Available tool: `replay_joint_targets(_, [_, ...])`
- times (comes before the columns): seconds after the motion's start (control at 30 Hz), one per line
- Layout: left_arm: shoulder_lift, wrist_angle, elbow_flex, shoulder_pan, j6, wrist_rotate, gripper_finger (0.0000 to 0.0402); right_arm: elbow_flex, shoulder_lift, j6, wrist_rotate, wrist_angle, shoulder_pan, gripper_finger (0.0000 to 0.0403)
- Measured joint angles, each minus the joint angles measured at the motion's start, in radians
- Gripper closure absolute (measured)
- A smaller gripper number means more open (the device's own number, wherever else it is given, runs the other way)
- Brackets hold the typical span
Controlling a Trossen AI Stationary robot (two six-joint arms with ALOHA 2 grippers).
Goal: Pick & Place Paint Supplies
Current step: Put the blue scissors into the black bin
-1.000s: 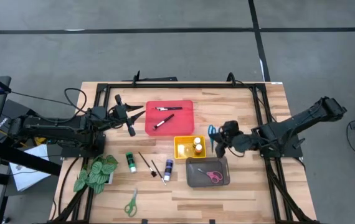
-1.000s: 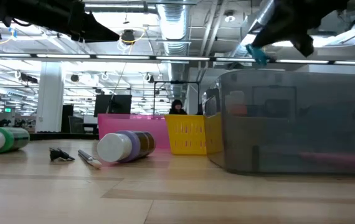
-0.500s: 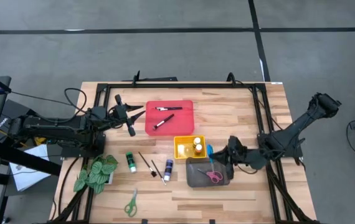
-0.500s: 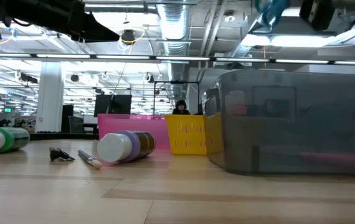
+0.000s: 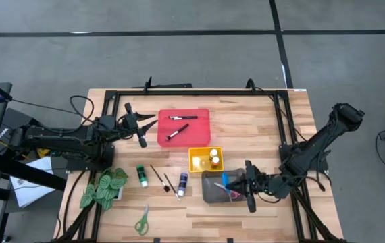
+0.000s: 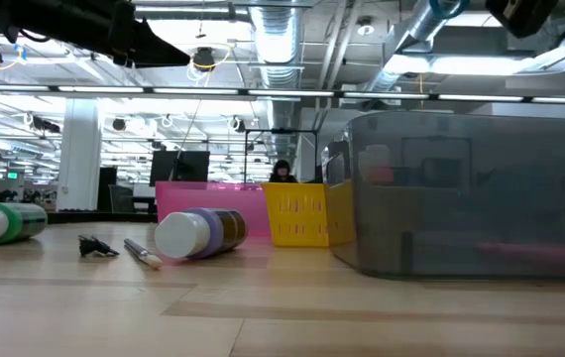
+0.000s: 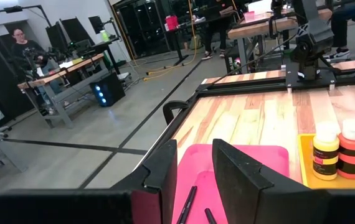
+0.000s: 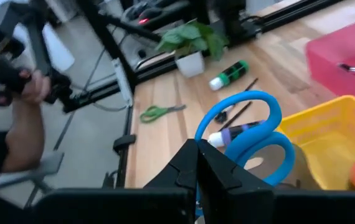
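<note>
My right gripper (image 5: 236, 186) is shut on the blue-handled scissors (image 5: 225, 179) and hangs over the grey tray (image 5: 214, 196), which holds pink scissors (image 5: 232, 192). In the low view only bits of the arm (image 6: 520, 10) and the blue scissors (image 6: 443, 8) show above the tray (image 6: 471, 198). My left gripper (image 5: 142, 129) waits open at the red tray's (image 5: 199, 135) left side. That tray carries two paintbrushes (image 5: 177, 125). Yellow and red bottles (image 5: 214, 159) stand in the yellow tray (image 5: 196, 159). A green bottle (image 5: 142, 176), a brush (image 5: 159, 177), a purple bottle (image 5: 182, 181) and green scissors (image 5: 142, 220) lie on the table. My right gripper pinches the blue scissors between its two shut fingers (image 8: 190, 165). The spot it grips is hidden by the fingers. The two handle loops (image 8: 205, 123) stick out beyond the fingertips. It reaches in from the table's right, and the scissors are lifted clear above the grey tray.
A green fake plant (image 5: 105, 187) stands near the table's left near corner. A black frame (image 5: 199, 93) runs round the table. A person's arm and hand (image 8: 22, 106) show beyond the table's left side in the right wrist view.
My right gripper has carried the blue scissors from the right of the yellow tray toward the table's near edge, ending over the grey tray. Its arm has swung round so the gripper now points toward the table's left. It has stayed shut.
</note>
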Motion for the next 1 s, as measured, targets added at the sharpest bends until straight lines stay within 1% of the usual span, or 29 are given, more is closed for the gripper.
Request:
replay_joint_targets(0.23, [0.000,0.000,0.000,0.000,0.000,0.000,0.0307,0.000,0.012,-0.115,-0.048,0.014,-0.002,0.0403])
replay_joint_targets(0.3, [0.000,0.000,0.000,0.000,0.000,0.000,0.0307,0.000,0.012,-0.176,-0.078,0.013,-0.009,0.0403])
replay_joint_targets(0.47, [0.000,0.000,0.000,0.000,0.000,0.000,0.0307,0.000,0.012,-0.346,-0.194,0.004,-0.032,0.0403])
replay_joint_targets(0.57, [0.000,0.000,0.000,0.000,0.000,0.000,0.0307,0.000,0.012,-0.440,-0.232,-0.013,-0.039,0.0403])
replay_joint_targets(0.8, [0.000,0.000,0.000,0.000,0.000,0.000,0.0307,0.000,0.012,-0.580,-0.294,-0.065,-0.055,0.0403])
replay_joint_targets(1.0, [0.000,0.000,0.000,0.000,0.000,0.000,0.0307,0.000,0.011,-0.712,-0.419,-0.090,-0.078,0.0403])
